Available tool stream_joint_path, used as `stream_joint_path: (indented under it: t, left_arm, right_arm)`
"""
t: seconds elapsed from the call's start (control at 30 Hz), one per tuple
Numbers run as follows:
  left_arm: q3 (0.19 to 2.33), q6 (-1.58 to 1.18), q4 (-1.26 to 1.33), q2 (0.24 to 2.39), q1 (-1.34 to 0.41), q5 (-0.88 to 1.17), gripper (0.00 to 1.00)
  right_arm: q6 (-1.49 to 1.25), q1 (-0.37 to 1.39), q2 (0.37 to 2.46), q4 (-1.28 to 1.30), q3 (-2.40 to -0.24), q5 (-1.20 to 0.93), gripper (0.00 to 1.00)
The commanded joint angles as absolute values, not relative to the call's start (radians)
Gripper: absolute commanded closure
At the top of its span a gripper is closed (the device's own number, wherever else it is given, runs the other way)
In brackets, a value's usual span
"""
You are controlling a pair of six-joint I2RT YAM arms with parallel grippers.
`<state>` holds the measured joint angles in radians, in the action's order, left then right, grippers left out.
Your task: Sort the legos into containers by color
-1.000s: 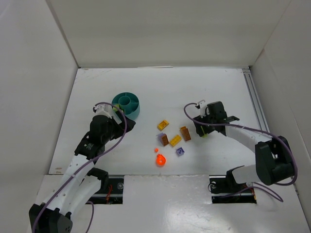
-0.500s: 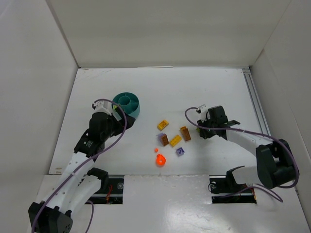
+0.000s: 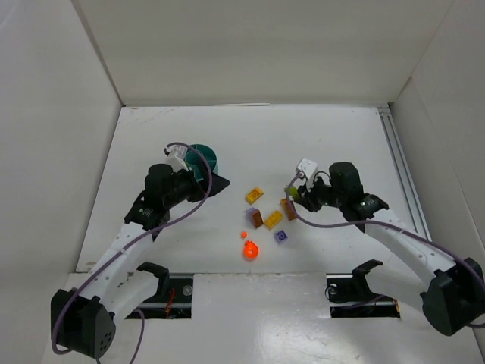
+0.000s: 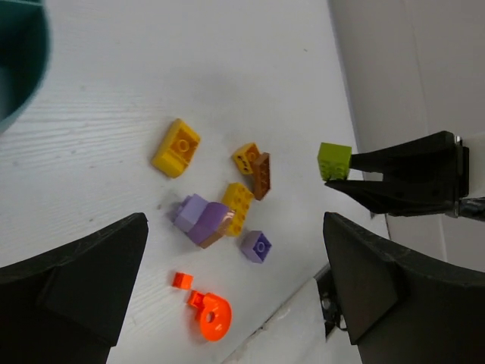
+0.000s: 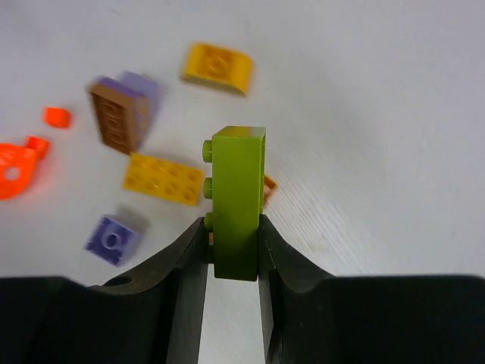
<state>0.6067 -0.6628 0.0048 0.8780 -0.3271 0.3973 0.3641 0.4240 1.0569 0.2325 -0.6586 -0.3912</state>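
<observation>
The lime green brick (image 5: 239,189) is clamped upright between the narrow-set jaws of the right gripper (image 5: 235,231), clear of the table, at the right edge of the loose bricks (image 3: 267,218) (orange-yellow, brown, purple). The left gripper (image 4: 235,221) is held with jaws spread wide and empty, just right of the teal dish (image 3: 206,155), which is partly hidden by that arm. Orange-red pieces (image 3: 251,249) are located at the near side of the loose bricks.

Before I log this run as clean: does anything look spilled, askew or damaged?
Nothing stands out. Loose bricks lie scattered, unsorted; the right gripper holds a green brick, studs sideways.
</observation>
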Motion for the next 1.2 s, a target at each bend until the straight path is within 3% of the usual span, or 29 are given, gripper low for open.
stream_joint_path:
  t: [0.0, 0.17, 0.43, 0.6, 0.87, 0.9, 0.97, 1.03, 1.17]
  left_arm:
    - [0.655, -0.67, 0.219, 0.914, -0.339, 0.609, 0.0]
    - [0.699, -0.667, 0.304, 0.963, -0.469, 0.605, 0.0]
    - [0.781, -0.635, 0.304, 1.058, -0.617, 0.543, 0.0]
    - [0.816, -0.626, 0.304, 1.106, -0.659, 0.519, 0.06]
    - [0.828, -0.604, 0.261, 1.115, -0.669, 0.489, 0.47]
    - [0.828, -0.604, 0.261, 1.115, -0.669, 0.489, 0.59]
    - [0.838, -0.595, 0.261, 1.115, -0.68, 0.489, 0.68]
    - [0.838, -0.586, 0.261, 1.115, -0.689, 0.489, 0.84]
    - [0.857, -0.586, 0.249, 1.124, -0.689, 0.476, 1.0]
  right_arm:
    - [0.46, 0.547, 1.011, 0.12, -0.709, -0.555, 1.0]
    - [0.469, 0.706, 0.996, 0.063, -0.782, -0.46, 1.0]
    - [0.443, 0.715, 1.068, -0.023, -0.838, -0.538, 1.0]
    - [0.443, 0.733, 1.077, -0.023, -0.847, -0.538, 1.0]
    - [0.419, 0.733, 1.057, -0.032, -0.847, -0.493, 1.0]
    - [0.419, 0.733, 1.057, -0.032, -0.847, -0.482, 1.0]
    - [0.407, 0.733, 1.068, -0.032, -0.847, -0.462, 1.0]
    - [0.387, 0.733, 1.078, -0.032, -0.847, -0.453, 1.0]
    - [0.376, 0.733, 1.112, -0.032, -0.865, -0.453, 0.94]
